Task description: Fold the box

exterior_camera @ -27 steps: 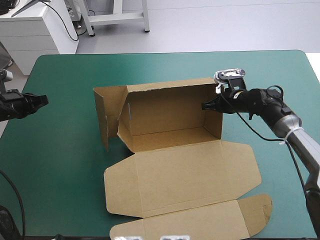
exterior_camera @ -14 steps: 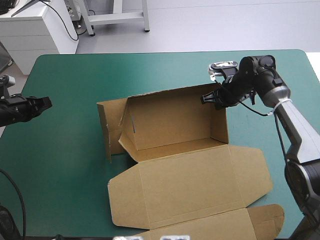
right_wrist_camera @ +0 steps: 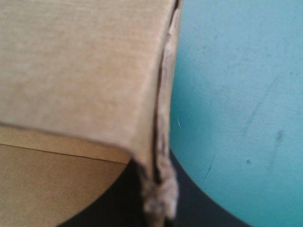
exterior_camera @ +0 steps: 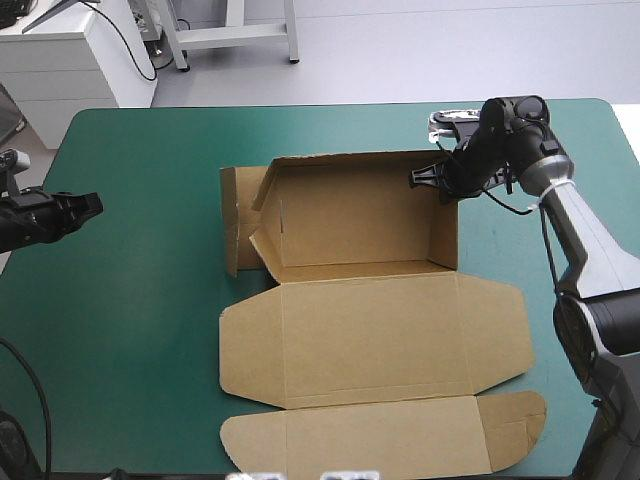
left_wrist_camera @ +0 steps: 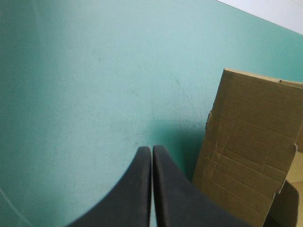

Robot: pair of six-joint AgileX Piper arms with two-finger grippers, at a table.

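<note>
Standing half-formed, the brown box [exterior_camera: 360, 300] has its far corner wall pinched between the fingers of the right claw [exterior_camera: 425, 178]; its tray holds nothing. The left claw [exterior_camera: 95, 205], clenched on nothing, waits well apart over the teal-green counter [exterior_camera: 130, 330]. Tucking the loose end flap [exterior_camera: 231, 220] facing it likely needs that pinch held steady.

Brown box [exterior_camera: 370, 340] on the teal-green table [exterior_camera: 130, 300], walls raised, lid apparently lying flat
</note>
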